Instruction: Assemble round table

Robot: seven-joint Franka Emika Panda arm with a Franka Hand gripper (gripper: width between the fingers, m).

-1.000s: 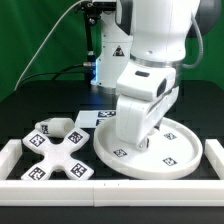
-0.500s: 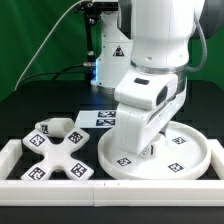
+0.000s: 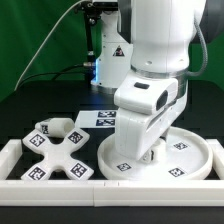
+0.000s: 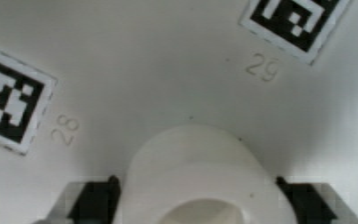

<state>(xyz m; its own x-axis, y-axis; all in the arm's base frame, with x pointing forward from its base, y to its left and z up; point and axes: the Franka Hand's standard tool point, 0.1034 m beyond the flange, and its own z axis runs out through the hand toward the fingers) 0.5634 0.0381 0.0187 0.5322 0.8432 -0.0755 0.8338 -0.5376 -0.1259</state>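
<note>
Directly under the gripper (image 4: 197, 200), the round disc (image 3: 192, 158) (fingers (image 4: 98, 198) astride a white bump (image 4: 194, 155); grip unclear)

The scene was viewed frontally from slightly above, and the shared round disc (image 3: 190, 158) was seen close-up from the wrist

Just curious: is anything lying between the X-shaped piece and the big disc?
Nothing; the exterior view shows only a narrow bare strip of black table between the cross base and the disc.
</note>
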